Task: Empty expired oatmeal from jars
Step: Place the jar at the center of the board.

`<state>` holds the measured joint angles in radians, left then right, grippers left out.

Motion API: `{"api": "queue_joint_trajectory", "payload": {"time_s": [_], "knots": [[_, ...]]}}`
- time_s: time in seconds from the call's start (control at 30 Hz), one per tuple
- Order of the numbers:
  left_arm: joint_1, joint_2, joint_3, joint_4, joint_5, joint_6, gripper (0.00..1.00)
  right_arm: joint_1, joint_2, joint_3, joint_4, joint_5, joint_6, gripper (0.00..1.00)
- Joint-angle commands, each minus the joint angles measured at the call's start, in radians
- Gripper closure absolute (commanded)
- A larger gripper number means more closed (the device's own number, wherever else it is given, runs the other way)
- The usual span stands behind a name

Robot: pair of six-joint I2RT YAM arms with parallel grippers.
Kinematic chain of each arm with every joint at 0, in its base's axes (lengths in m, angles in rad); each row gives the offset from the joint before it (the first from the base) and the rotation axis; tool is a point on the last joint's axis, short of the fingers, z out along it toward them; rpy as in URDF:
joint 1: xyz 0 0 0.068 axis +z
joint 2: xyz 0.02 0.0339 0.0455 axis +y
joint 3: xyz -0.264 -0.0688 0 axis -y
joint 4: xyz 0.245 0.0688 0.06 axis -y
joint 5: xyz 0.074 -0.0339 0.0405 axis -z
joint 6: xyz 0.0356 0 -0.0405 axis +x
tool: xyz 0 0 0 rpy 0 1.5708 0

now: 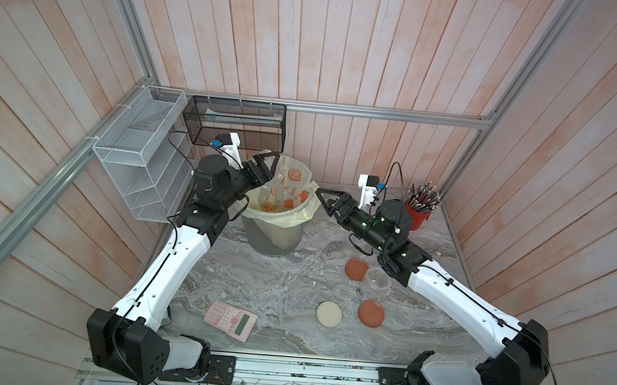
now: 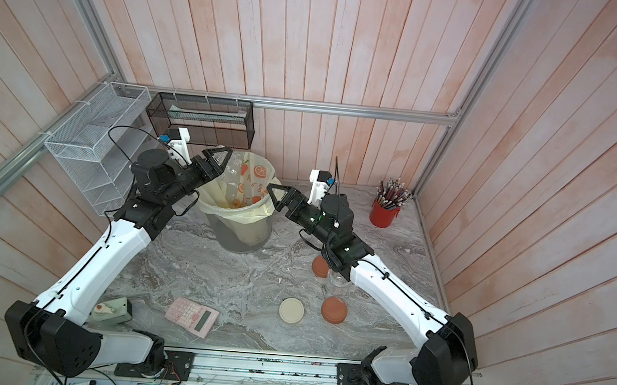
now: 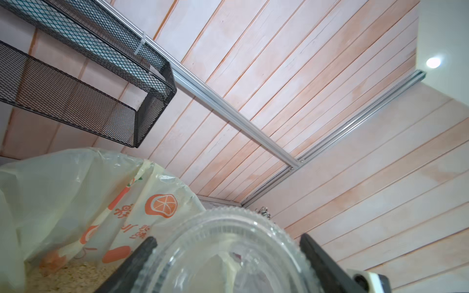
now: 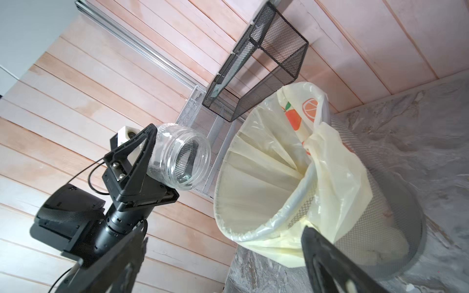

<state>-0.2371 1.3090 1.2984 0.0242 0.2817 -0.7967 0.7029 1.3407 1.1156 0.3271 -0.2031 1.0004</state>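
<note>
Marble-look tabletop (image 1: 271,286), pink plank walls. The left claw (image 4: 173,137) is clamped on a clear jar (image 4: 182,162) that's tipped mouth-first above the lined bin (image 4: 380,228), with oatmeal (image 3: 76,276) lying at the bottom. The right claw (image 1: 323,202) hangs wide open and empty beside the rim. My worry: slick plastic, tilted grip — the jar could slip in, or stray flakes could miss the floppy liner (image 4: 266,177).

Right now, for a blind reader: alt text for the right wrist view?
The left gripper holds a clear, lidless round plastic jar, seemingly empty, tilted beside a grey mesh bin lined with a cream orange-print bag. A black mesh shelf hangs behind.
</note>
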Motion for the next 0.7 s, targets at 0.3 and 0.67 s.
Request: {"api": "queue_joint_trajectory", "payload": {"time_s": [0.3, 0.67], "knots": [[-0.123, -0.225, -0.291, 0.361, -0.193, -0.49, 0.9, 0.189, -0.001, -0.098, 0.361, 0.224, 0.126, 0.02], [-0.345, -0.35, -0.436, 0.381, -0.534, -0.704, 0.91, 0.305, 0.14, -0.048, 0.478, 0.356, 0.129, 0.02]]}}
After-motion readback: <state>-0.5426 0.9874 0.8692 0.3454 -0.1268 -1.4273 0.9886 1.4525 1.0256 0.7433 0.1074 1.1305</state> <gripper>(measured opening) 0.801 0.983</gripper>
